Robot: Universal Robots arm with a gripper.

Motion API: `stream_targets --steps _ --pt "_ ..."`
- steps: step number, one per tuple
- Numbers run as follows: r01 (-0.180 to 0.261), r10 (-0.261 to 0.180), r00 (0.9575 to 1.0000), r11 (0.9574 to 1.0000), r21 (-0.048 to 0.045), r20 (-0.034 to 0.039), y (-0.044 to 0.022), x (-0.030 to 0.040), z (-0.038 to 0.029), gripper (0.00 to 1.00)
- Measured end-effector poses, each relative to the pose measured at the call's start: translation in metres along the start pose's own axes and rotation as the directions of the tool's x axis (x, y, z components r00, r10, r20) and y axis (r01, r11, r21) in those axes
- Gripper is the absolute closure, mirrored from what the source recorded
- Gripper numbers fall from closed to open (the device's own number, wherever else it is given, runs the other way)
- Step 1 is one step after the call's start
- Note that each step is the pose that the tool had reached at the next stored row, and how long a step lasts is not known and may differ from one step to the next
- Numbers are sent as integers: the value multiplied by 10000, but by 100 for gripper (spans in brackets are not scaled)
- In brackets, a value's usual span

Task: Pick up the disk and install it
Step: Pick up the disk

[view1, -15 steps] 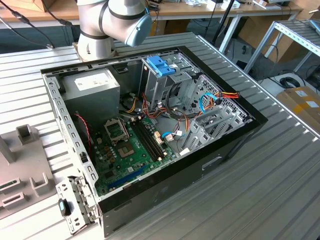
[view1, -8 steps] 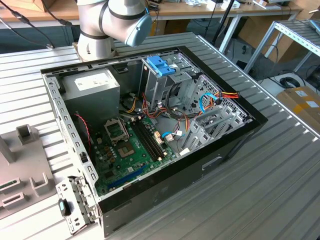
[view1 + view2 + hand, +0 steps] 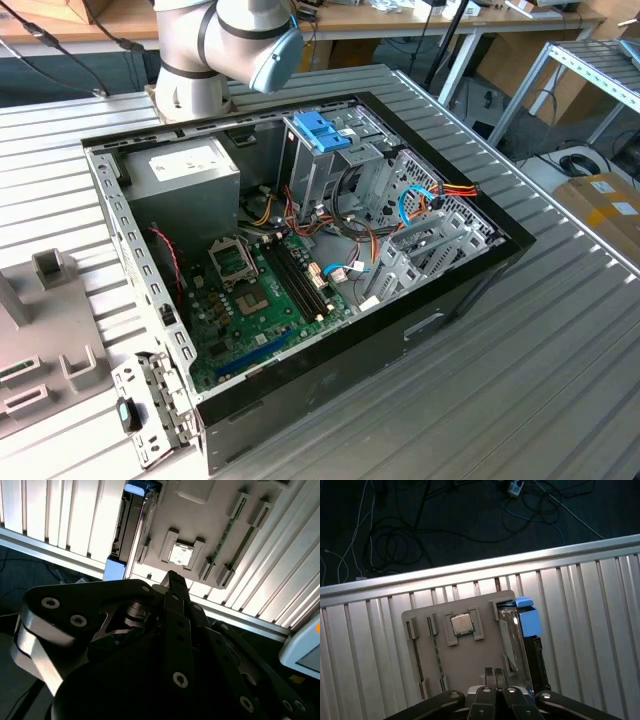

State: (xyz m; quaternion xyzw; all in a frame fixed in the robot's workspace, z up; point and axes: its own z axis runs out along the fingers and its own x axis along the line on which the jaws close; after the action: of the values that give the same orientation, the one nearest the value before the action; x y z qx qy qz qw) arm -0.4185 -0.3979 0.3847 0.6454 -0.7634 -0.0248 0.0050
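jaws stand together with nothing between them: in the first wrist view the gripper [image 3: 494, 672] hangs over a grey holder tray [image 3: 465, 660], its two fingertips [image 3: 489, 672] side by side and clear of every part. the disk [image 3: 512, 632] stands on edge in a slot along one side of that tray, silver face turned toward the cpu [image 3: 462, 624] held in the tray's middle, its blue carrier frame [image 3: 527, 619] capping one end. the gripper is near the disk but apart from it. the second wrist view gives the same reading, with the disk [image 3: 131, 525] upright at the tray's edge beyond the dark gripper [image 3: 175, 580]. in the exterior view the open computer case [image 3: 400, 340] lies on the ribbed metal table [image 3: 500, 400]; the tray [image 3: 30, 340] sits at about 8 o'clock from the case, and the drive cage [image 3: 330, 170] with its blue handle [image 3: 320, 130] sits toward 12 o'clock inside it, above the motherboard [image 3: 250, 290]. by my judgement the task is at its very start: the disk is not yet gripped or lifted, and the whole carry and install remain.
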Motion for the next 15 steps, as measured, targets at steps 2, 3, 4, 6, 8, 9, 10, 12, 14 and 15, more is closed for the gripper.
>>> stream_targets --steps 2,3,4,6,8,9,10,12,14,15 --pt "209 -209 9998 9998 -5 -9 0 0 0 89" --pt "297 -297 9996 9996 -7 -13 0 0 0 89" --pt "357 -357 9994 9994 -9 -15 0 0 0 89" --pt "490 -490 9988 9988 -12 -21 0 0 0 89" --pt "637 -637 9980 9980 -16 -28 0 0 0 89" --pt "696 -696 9976 9976 -18 -30 0 0 0 89" --pt "753 -753 9972 9972 -19 -32 0 0 0 89" --pt "878 -878 9961 9961 -23 -38 0 0 0 89" --pt "1058 -1058 9944 9944 -28 -45 0 0 1 89" --pt "1120 -1120 9937 9937 -30 -48 0 0 0 89"
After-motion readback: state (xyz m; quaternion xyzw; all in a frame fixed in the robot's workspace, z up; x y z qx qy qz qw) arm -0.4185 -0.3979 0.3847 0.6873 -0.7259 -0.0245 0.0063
